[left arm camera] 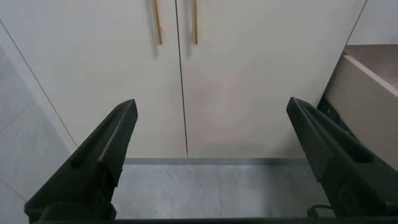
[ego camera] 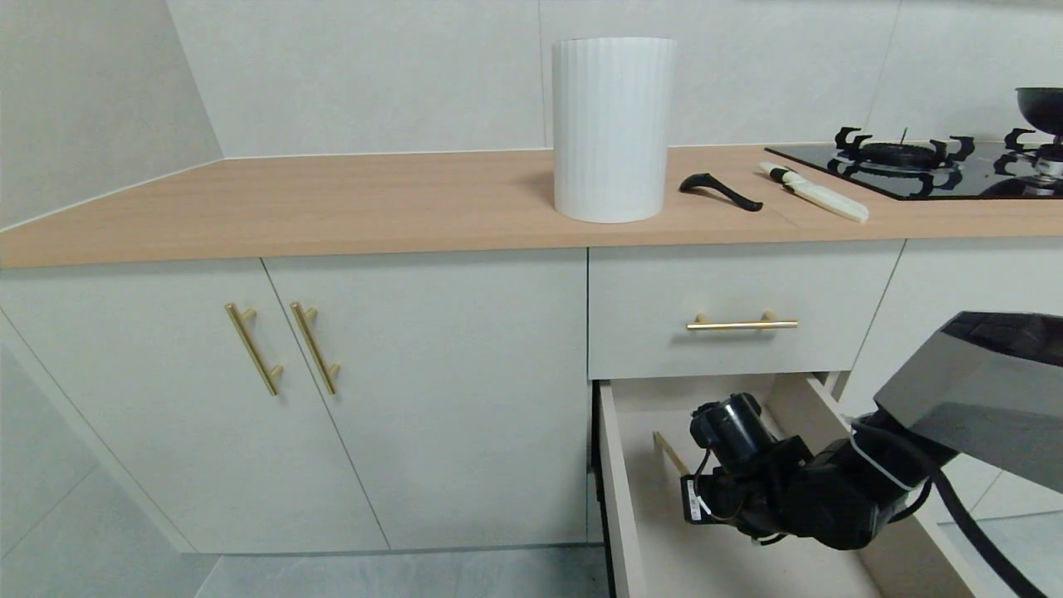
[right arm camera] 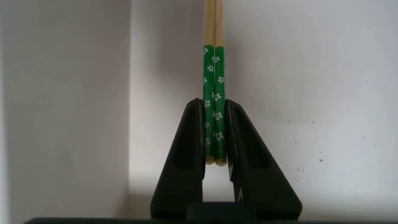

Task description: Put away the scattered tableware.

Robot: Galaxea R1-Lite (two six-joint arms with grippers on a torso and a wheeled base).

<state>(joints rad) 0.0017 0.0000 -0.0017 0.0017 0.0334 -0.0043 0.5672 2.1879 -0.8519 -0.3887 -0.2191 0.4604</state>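
Right wrist view, nearest: right gripper closed narrowly on a pair of chopsticks, wooden with a green flowered band, gripped near one end, side by side and touching, over a pale flat surface. Left wrist view: left gripper spread wide with nothing between the fingers, level before the cabinet doors and well above the grey floor; two gold bar handles, one on either side of the door seam. Head view, lower part: right arm inside the open lower drawer, the chopsticks' free end slanting out over the drawer's pale bottom. Directly above: a shut drawer with a horizontal gold handle. Farther back, on the wooden countertop: a tall white ribbed container, upright; just beside it, toward the robot's right, a black curved utensil lying flat; next, apart from it, a white knife, also flat, near the edge of a black gas hob. Farthest: a dark pot at the hob's far right, before the tiled wall.
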